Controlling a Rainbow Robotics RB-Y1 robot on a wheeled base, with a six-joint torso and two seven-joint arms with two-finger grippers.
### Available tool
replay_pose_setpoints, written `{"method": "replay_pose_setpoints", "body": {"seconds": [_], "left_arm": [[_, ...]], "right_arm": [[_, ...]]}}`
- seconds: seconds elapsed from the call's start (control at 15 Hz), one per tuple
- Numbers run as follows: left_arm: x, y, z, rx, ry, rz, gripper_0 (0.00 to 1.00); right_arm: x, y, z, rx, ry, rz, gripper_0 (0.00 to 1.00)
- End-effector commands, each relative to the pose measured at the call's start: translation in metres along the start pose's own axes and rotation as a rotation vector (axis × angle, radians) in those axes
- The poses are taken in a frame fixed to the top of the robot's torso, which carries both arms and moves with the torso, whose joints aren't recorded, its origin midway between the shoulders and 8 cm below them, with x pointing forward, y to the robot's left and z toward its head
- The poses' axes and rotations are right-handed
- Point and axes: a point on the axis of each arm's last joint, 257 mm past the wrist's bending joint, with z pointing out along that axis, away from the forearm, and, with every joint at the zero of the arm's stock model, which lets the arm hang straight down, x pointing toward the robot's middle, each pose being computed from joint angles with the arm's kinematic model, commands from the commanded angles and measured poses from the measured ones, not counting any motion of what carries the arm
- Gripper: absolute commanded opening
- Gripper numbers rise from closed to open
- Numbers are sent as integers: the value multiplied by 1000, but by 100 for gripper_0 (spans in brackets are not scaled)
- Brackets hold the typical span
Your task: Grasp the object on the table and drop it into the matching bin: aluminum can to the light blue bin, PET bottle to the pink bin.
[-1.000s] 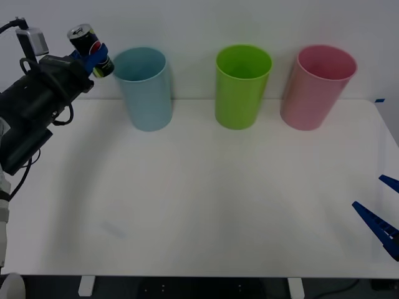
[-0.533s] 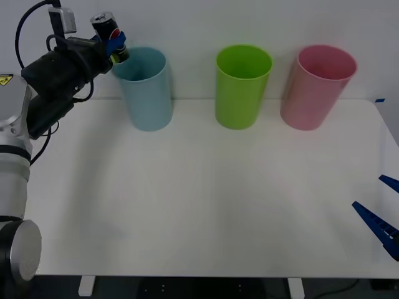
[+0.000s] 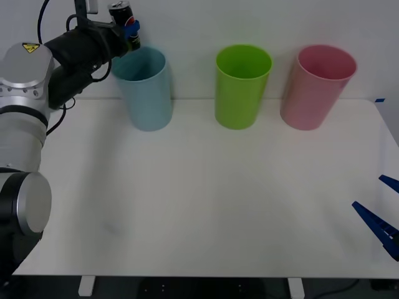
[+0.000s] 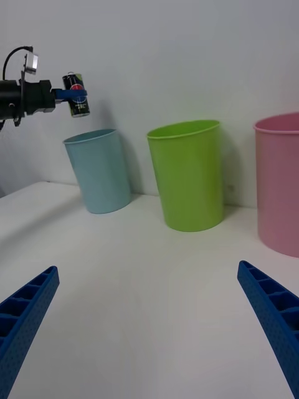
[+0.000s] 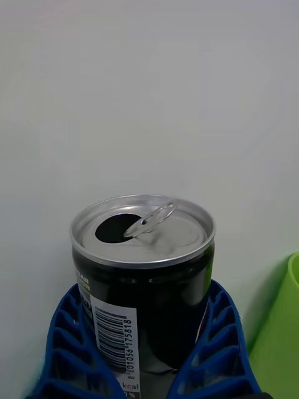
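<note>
My left gripper (image 3: 129, 30) is shut on the aluminum can (image 3: 123, 18), a small black can with a silver opened top (image 5: 142, 232). It holds the can in the air just above the left rim of the light blue bin (image 3: 144, 89). From the right wrist view the can (image 4: 77, 94) hangs above and slightly left of that bin (image 4: 99, 171). The pink bin (image 3: 317, 86) stands at the far right of the row. My right gripper (image 3: 381, 221) rests open at the right edge of the table (image 3: 206, 205), its fingers (image 4: 25, 315) spread wide.
A lime green bin (image 3: 242, 86) stands between the light blue and pink bins, all three along the table's far edge against a white wall. The left arm's black forearm (image 3: 75, 53) reaches in from the left.
The left arm has carried the can to the right, from left of the light blue bin to just above its left rim. The right arm has not moved.
</note>
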Motion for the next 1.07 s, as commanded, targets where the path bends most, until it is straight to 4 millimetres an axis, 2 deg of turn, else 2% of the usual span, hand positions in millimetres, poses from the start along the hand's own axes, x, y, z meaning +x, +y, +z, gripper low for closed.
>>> {"method": "replay_pose_setpoints", "body": {"seconds": [0.07, 0.33, 0.4, 0.47, 0.53, 1.07], "left_arm": [[0, 2, 1, -11, -3, 4, 0], [-1, 2, 1, -10, -5, 6, 1], [-1, 2, 1, -10, -6, 4, 11], [-2, 2, 0, -10, -8, 3, 64], [-2, 2, 1, -9, -9, 2, 100], [0, -1, -1, 4, -12, -14, 100]], "right_arm": [[0, 0, 0, 0, 0, 0, 100], [0, 0, 0, 0, 0, 0, 100], [0, 0, 0, 0, 0, 0, 100], [0, 0, 0, 0, 0, 0, 100], [0, 0, 0, 0, 0, 0, 100], [0, 0, 0, 0, 0, 0, 100]]}}
